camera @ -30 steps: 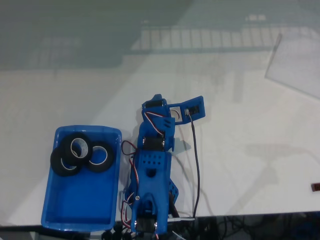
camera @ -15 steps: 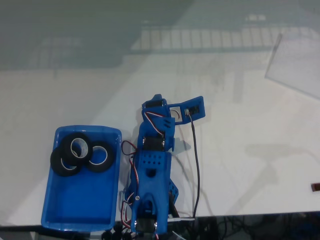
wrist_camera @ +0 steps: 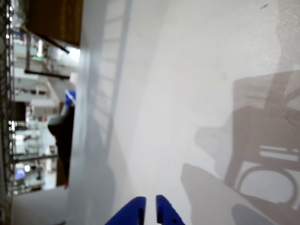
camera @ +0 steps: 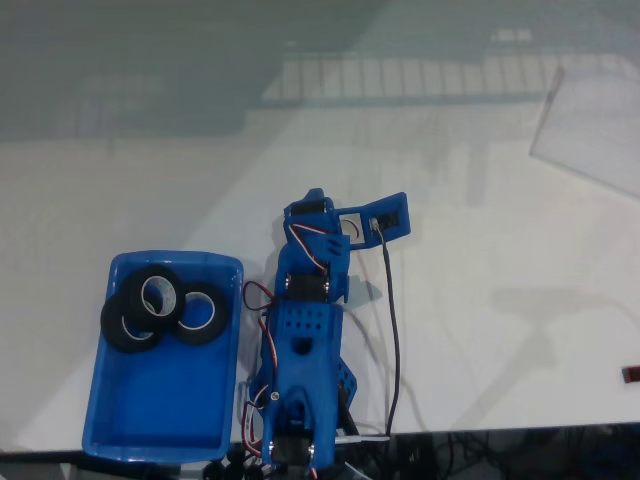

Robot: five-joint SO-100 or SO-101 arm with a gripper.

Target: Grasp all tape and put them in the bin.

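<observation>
In the fixed view the bright blue bin (camera: 160, 400) lies at the front left of the white table. Three black tape rolls rest in its far end: one at the left wall (camera: 122, 328), one leaning on top of it (camera: 157, 293), one to the right (camera: 201, 314). The blue arm (camera: 305, 340) is folded up just right of the bin, apart from it. In the wrist view my gripper (wrist_camera: 150, 210) enters from the bottom edge, its two blue fingertips (wrist_camera: 137, 208) almost touching, with nothing between them, over bare white table.
A clear plastic sheet (camera: 590, 130) lies at the table's far right. A small dark object (camera: 632, 374) sits at the right edge. A black cable (camera: 394, 330) runs along the arm's right side to the front edge, where more wires bunch.
</observation>
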